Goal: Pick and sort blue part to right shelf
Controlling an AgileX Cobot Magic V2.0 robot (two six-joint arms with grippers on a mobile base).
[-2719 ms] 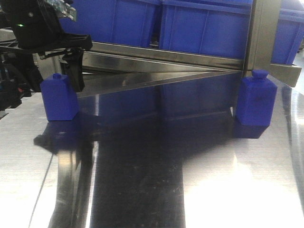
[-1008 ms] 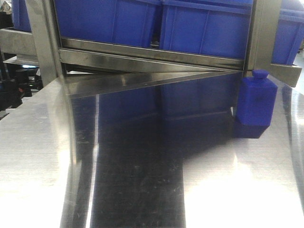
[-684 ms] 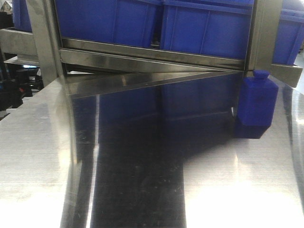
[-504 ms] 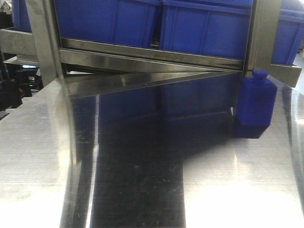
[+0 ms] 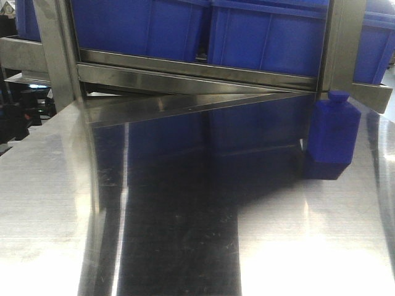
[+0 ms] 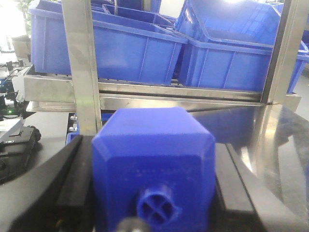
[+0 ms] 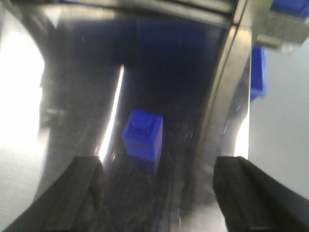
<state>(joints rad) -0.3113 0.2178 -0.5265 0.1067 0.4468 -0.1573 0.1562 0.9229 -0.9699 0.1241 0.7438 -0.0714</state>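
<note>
In the left wrist view a blue part [image 6: 153, 154], a blocky bottle shape with a cross-marked cap, fills the space between the black fingers [image 6: 72, 179]. My left gripper [image 6: 153, 193] is shut on it, held up in front of the right shelf [image 6: 169, 92] and its blue bins [image 6: 130, 53]. A second blue part [image 5: 333, 139] stands on the steel table by the shelf's right post. My right gripper [image 7: 159, 193] hangs open above that part [image 7: 142, 137], its fingers wide apart and touching nothing. Neither gripper shows in the front view.
The shelf's steel posts [image 5: 58, 55] [image 5: 339, 43] rise from the reflective table [image 5: 185, 234]. Its flat front rail [image 5: 197, 77] runs low across the back under the bins [image 5: 265, 37]. Black equipment [image 5: 12, 117] sits past the table's left edge.
The left gripper and the blue part at the table's left, seen 2.7 s ago, have left the front view. The right-hand part has stayed put over the last second.
</note>
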